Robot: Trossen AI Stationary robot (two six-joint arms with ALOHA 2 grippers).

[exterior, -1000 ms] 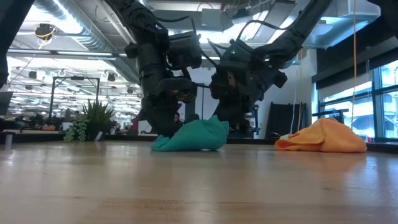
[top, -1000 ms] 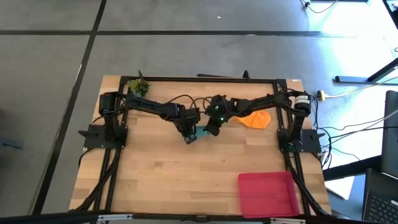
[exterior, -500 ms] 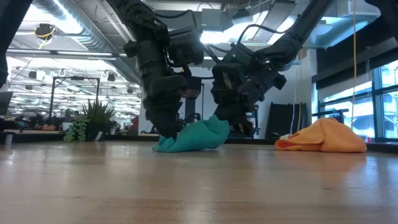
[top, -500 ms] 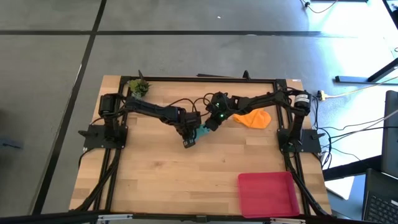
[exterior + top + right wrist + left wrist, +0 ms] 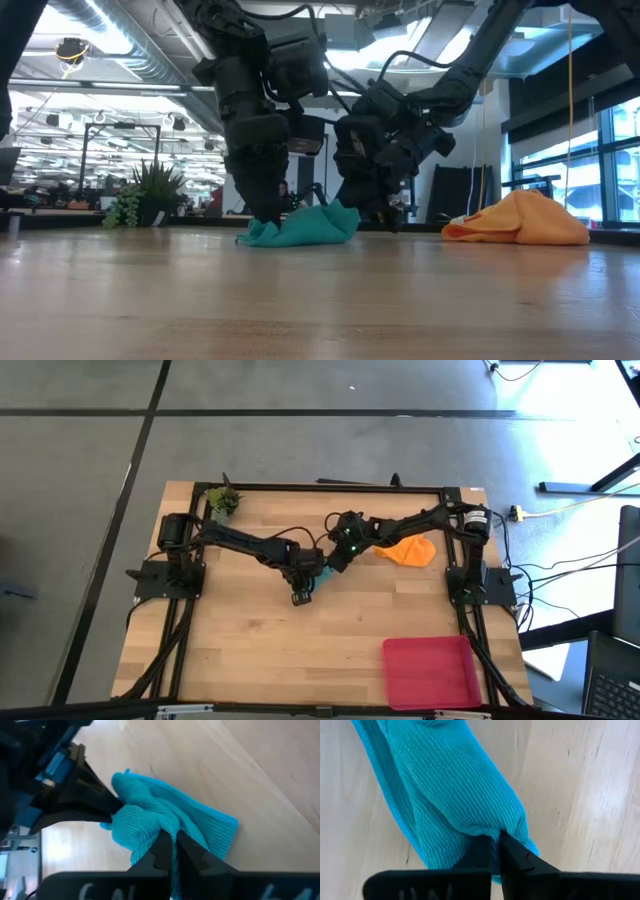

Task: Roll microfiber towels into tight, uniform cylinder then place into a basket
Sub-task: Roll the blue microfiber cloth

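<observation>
The teal towel (image 5: 322, 573) lies bunched near the middle of the table, its underside on the wood (image 5: 300, 230). My left gripper (image 5: 495, 839) stands over the towel's left, nearer end, shut on it (image 5: 262, 214). My right gripper (image 5: 172, 839) comes in from the far right and is shut on the towel's other end (image 5: 352, 207). The orange towel (image 5: 408, 551) sits in a loose heap on the table farther right (image 5: 520, 222). The red basket (image 5: 430, 672) stands at the near right corner. My left gripper pinches a bunched fold (image 5: 487, 826) at the towel's nearer end between its two fingers. The fingers point steeply down from above. The towel lies on the table under them, slack. My right gripper pinches a gathered fold of several layers (image 5: 167, 826) at the opposite end of the towel. Its fingers slant down from the table's far right. The cloth rests on the table, and a flap (image 5: 215, 832) spreads out beyond the fingers.
A small green plant (image 5: 224, 500) stands at the far left corner. Bare wood lies to the near side of the towel, between it and the basket. The black frame rails (image 5: 330, 487) run along the table's far and side edges.
My left gripper has gone toward the table's near edge and rolled its wrist, taking its end of the teal towel along. My right gripper has sunk a little and rolled too. The towel's mound now lies lower and more drawn out. Both grippers have stayed shut.
</observation>
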